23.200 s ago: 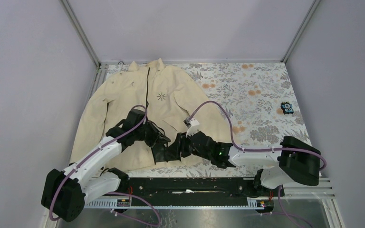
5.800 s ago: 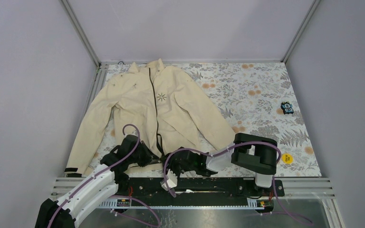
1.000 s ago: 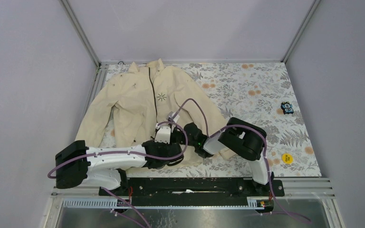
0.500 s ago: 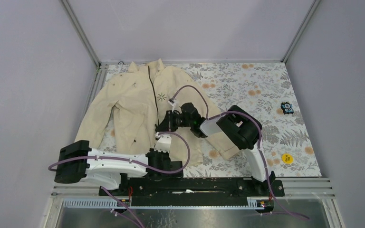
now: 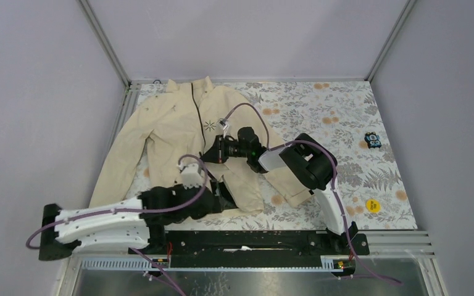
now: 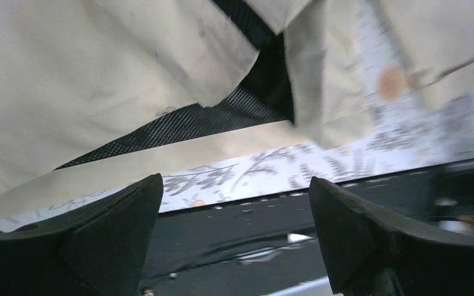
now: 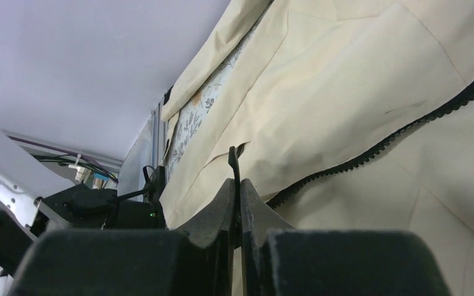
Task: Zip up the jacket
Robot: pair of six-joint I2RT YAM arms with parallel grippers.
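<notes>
Right wrist: right gripper (image 7: 236, 185) clenched on jacket's (image 7: 345, 92) thin dark tab (image 7: 231, 163); left gripper (image 6: 236, 180) released.

Overhead and two close wrist views of jacket (image 5: 173, 123)

The left gripper (image 6: 234, 184) has opened its jaws and drawn back toward lower left; the right gripper (image 7: 235, 184) has carried the zipper pull (image 7: 232, 161) up the jacket (image 5: 173, 123).
</notes>
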